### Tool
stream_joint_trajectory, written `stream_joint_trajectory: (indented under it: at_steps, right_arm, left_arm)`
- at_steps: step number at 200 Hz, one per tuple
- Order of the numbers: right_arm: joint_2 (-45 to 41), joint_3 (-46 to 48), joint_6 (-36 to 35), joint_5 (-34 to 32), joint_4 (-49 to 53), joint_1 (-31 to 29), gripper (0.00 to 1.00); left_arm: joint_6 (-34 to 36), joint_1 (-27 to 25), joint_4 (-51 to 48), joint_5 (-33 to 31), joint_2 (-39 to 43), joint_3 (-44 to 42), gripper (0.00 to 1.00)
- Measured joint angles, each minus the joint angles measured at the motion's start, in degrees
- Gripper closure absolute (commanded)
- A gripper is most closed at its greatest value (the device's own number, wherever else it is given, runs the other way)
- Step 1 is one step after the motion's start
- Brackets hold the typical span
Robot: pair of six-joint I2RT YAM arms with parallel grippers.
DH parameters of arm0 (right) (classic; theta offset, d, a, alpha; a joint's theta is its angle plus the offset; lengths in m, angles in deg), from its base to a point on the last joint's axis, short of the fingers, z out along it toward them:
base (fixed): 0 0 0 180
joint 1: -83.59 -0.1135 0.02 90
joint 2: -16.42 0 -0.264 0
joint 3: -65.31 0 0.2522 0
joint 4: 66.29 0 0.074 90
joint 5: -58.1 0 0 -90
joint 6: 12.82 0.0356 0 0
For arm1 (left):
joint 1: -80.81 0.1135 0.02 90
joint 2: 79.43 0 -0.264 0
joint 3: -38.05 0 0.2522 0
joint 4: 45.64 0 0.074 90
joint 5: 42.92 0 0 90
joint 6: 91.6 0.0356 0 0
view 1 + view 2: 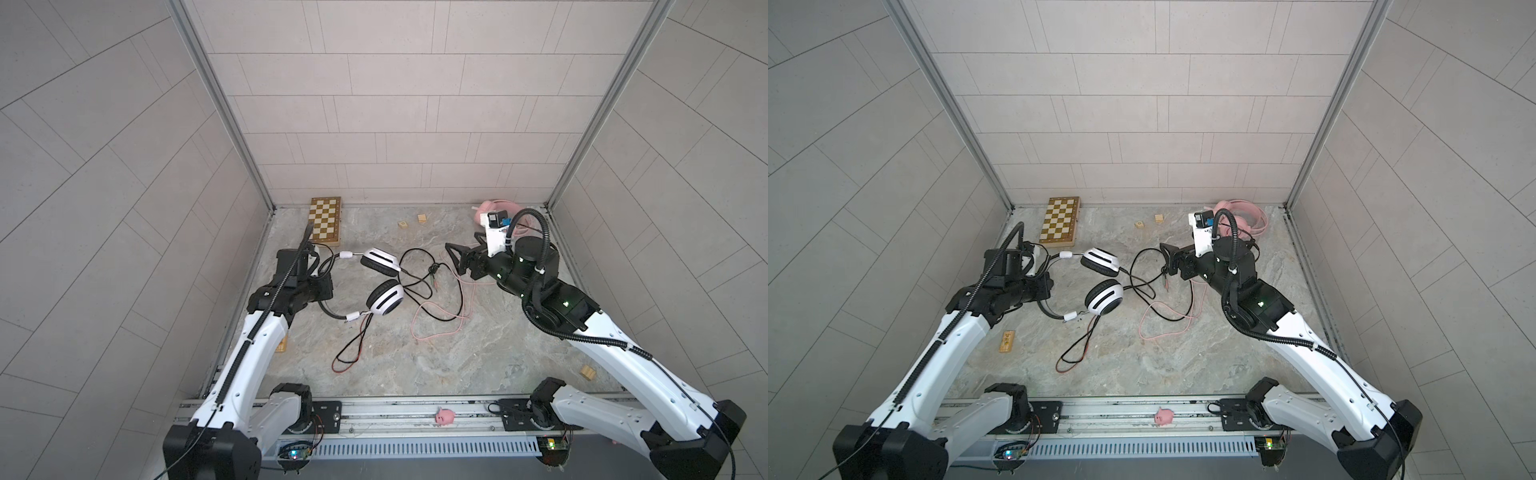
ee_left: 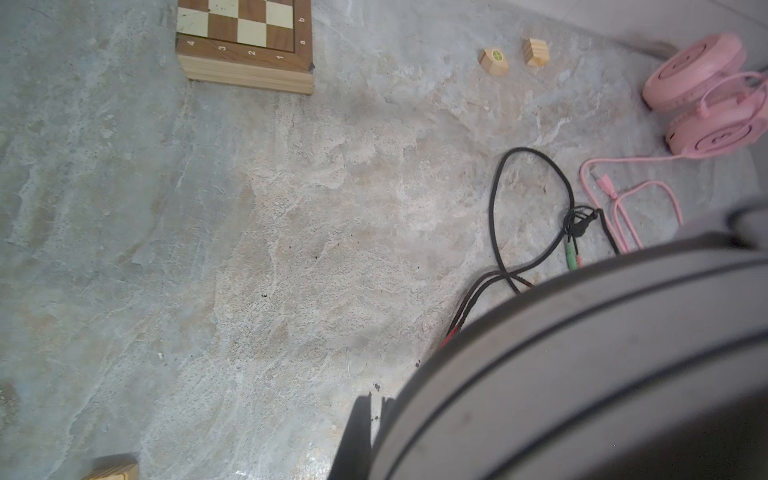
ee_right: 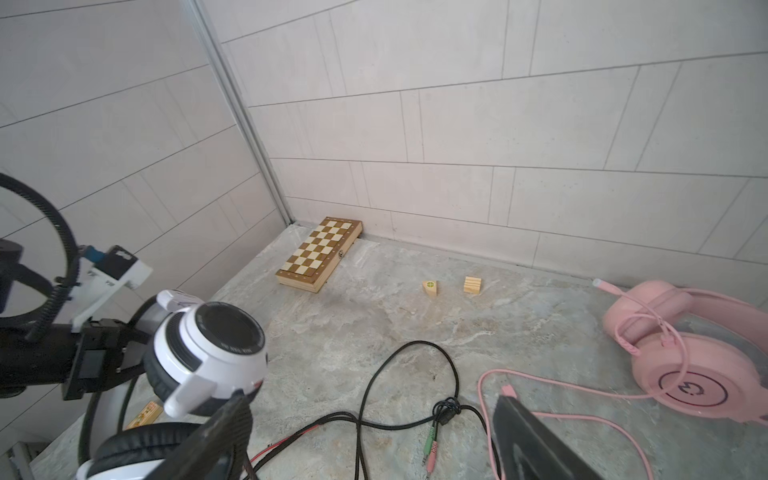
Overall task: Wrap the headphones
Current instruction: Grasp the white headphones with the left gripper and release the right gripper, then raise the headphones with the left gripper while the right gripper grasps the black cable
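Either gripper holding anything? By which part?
The left gripper is shut on the white headphones, gripping around the middle of the black headband. The right gripper is open and empty.

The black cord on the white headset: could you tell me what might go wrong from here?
1. The black cord crosses the pink cord beside the open right gripper; closing there could catch both and drag the pink headphones.
2. The left gripper pinches only the headband of the white headphones, so tugging the cord may twist them loose.

White striped headphones [image 1: 385, 300] centre-left, black cord [image 2: 524, 149] tangled, pink headphones [image 1: 1229, 206] back-right corner, pink cord [image 2: 636, 159] sprawled
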Motion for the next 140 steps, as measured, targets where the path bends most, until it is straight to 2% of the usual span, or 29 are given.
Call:
stream_joint_trajectory:
  at_steps: [34,63,104,140]
  right_arm:
    - [3.9,3.4,1.2,1.6,-0.2,3.6,0.08]
    - [8.4,5.4,1.4,3.9,-3.0,4.1,0.08]
    - [17.3,7.6,4.5,11.4,-11.6,4.2,0.08]
    - [24.9,8.3,8.5,18.8,-21.0,2.2,0.10]
  left_arm:
    - [-6.8,5.2,0.9,6.9,-3.9,5.6,1.00]
    - [-11.2,7.5,0.5,10.4,-7.1,17.6,1.00]
    - [-17.1,9.0,0.9,15.1,-7.5,31.6,1.00]
    - [-21.7,9.1,2.0,18.8,-7.6,35.2,1.00]
